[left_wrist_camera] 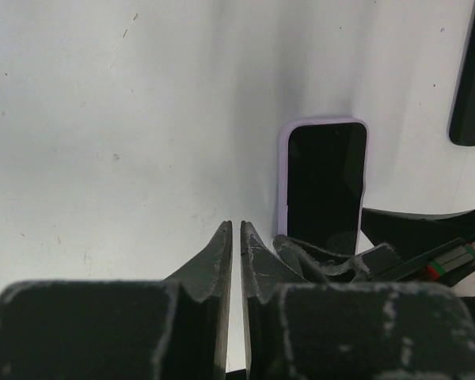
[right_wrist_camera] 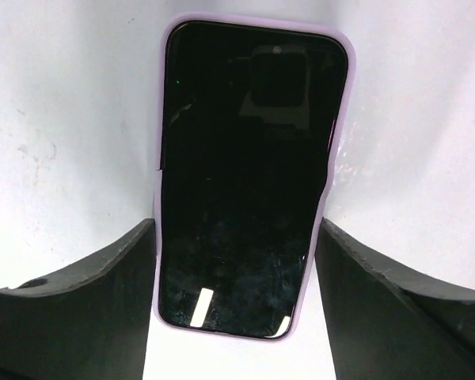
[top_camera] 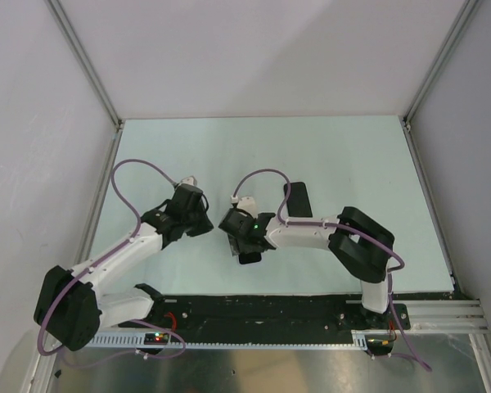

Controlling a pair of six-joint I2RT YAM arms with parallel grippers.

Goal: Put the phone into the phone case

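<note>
Right wrist view had the phone [right_wrist_camera: 245, 174] mid-frame in its lilac phone case [right_wrist_camera: 330, 190], right gripper [right_wrist_camera: 236, 273] spread around it, left gripper [left_wrist_camera: 236, 253] pressed together; I judged one unseated corner might pop if the fingers [right_wrist_camera: 380, 285] dragged it.

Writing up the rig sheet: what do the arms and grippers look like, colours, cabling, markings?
Both arms: white link shells with bulky black joint housings. A purple cable loops along the left arm, another along the right. A green LED glows on the right wrist. Left gripper and right gripper have matte black, scuffed fingers, tapering to tips.
</note>
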